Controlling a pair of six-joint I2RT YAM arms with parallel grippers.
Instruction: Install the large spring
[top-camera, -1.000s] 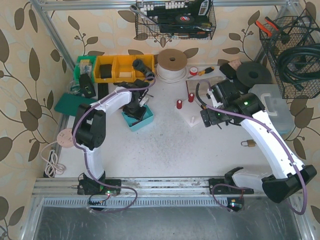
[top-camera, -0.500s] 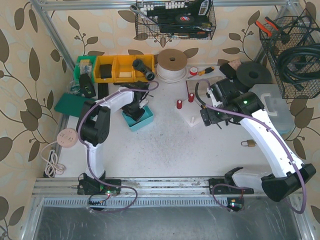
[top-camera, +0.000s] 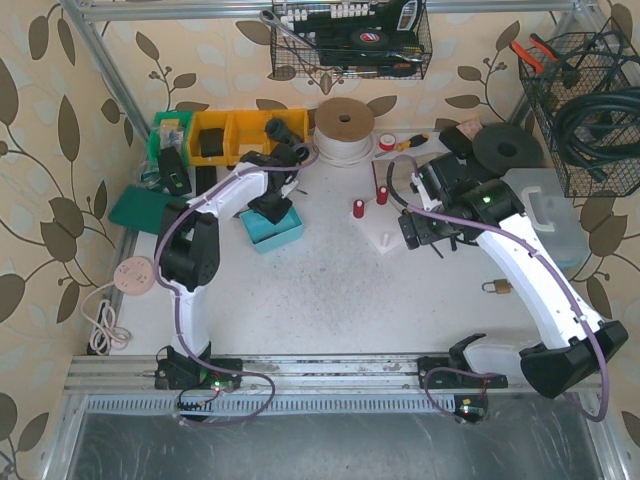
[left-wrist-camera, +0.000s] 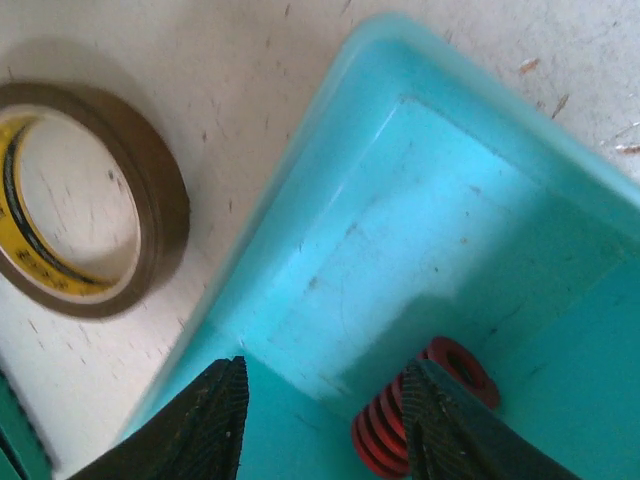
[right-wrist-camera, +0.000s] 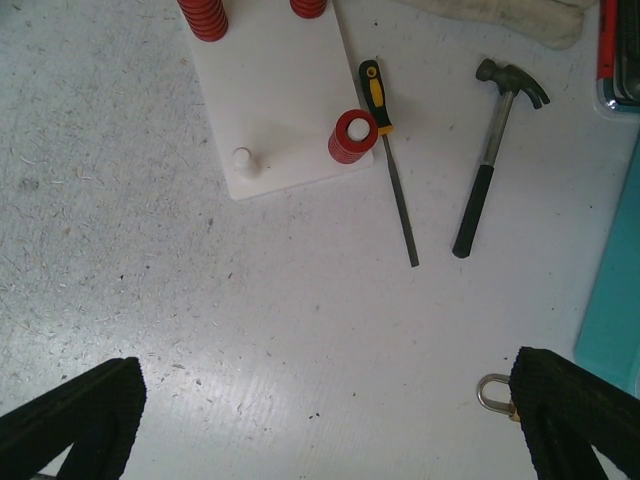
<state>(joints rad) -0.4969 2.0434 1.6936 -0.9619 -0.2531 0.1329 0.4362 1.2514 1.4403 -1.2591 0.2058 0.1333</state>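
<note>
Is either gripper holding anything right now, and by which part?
Nothing is held. The left gripper is open over the red spring lying in the teal bin; the right gripper is open above the table.

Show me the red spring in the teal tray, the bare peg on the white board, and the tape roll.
red spring (left-wrist-camera: 383, 428), left wrist view, on its coils.
bare peg (right-wrist-camera: 241, 158), right wrist view, on its top.
tape roll (left-wrist-camera: 165, 200), left wrist view, on its brown outer band.

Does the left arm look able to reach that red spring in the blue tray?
Probably yes: the left arm holds its jaws open over the tray; the red spring lies uncovered beside one.
</note>
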